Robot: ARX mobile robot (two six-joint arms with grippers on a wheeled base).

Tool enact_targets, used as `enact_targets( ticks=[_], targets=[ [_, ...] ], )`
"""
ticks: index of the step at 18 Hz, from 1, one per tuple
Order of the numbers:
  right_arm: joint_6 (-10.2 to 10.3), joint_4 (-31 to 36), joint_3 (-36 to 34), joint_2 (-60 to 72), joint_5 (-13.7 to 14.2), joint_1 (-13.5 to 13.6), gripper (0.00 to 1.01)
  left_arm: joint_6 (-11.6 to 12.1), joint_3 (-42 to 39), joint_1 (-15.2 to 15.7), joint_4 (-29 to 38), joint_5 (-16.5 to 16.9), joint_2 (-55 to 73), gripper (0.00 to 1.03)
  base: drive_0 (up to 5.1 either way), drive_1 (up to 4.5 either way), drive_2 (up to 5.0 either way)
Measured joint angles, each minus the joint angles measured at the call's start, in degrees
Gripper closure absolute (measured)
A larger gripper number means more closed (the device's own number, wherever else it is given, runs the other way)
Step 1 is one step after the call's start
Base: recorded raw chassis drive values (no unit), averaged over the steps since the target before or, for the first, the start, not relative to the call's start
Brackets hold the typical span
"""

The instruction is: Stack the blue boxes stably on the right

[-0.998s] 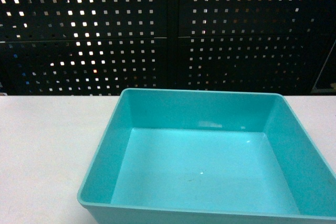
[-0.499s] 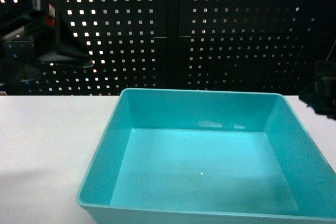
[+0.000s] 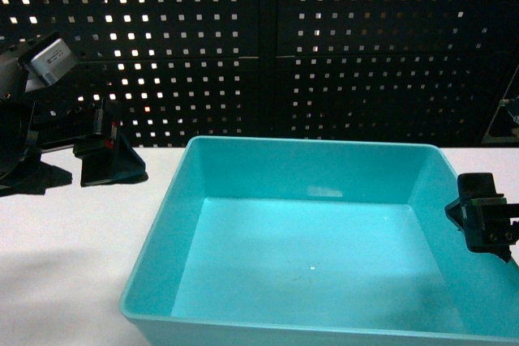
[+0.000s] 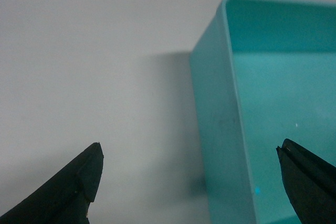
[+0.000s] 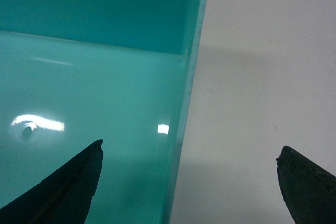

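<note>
One turquoise tub (image 3: pixel 312 241) sits on one white table (image 3: pixel 73 241), before a black perforated panel (image 3: pixel 324 46); we count two grippers and no other box in these views. The tub is open-topped, and we see nothing inside it except light reflections on its smooth floor. It occupies the centre and right of the head view, its near rim reaching the bottom edge of that picture and its right wall running out at the right.

The left gripper (image 4: pixel 189 182) hovers with its jaws spread wide, both fingertips over bare table just to the left of the tub's left wall. The right gripper (image 5: pixel 189 182) is likewise spread wide and straddles the tub's right wall near a far corner, one fingertip over the interior and one over the table. Neither holds anything.

Bare table lies to the left of the tub, shaded by the left arm (image 3: pixel 49 151), and a narrower strip shows beyond the right wall.
</note>
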Motion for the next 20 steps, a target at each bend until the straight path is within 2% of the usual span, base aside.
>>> enact_targets(
  ticks=[3,8,11,13,16,18,20],
  targets=[
    [0.81,0.55,0.07,-1.73,-0.37,-0.13,0.03,0.02,-0.22,0.0,2.21,-0.35,-4.39,0.05,0.0,0.0,0.0],
    [1.03,0.35,0.04,-1.68,-0.39,-0.11,0.03,0.0,-0.2,0.07,1.84,-0.39,-3.56,0.05,0.0,0.0,0.0],
    [1.73,-1.16,3.06,-1.57,-0.5,-0.04,0.03,0.0,-0.2,0.04,1.86,-0.39,-3.56,0.05,0.0,0.0,0.0],
    [2.29,-6.75,9.05,-1.27,-0.24,0.7,0.03,0.0,-0.2,0.04,1.84,-0.39,-3.56,0.05,0.0,0.0,0.0],
    [3.02,-21.77,18.88,4.9,-1.2,1.55,0.03,0.0,-0.2,0.04,1.86,-0.39,-3.56,0.05,0.0,0.0,0.0],
    [3.78,-28.52,20.15,8.74,-2.01,1.81,0.03,0.0,-0.2,0.07,1.84,-0.42,-3.56,0.05,0.0,0.0,0.0],
    [3.69,-28.89,20.15,9.73,-0.79,1.79,0.03,0.0,-0.2,0.11,1.86,-0.42,-3.56,0.05,0.0,0.0,0.0]
  ],
)
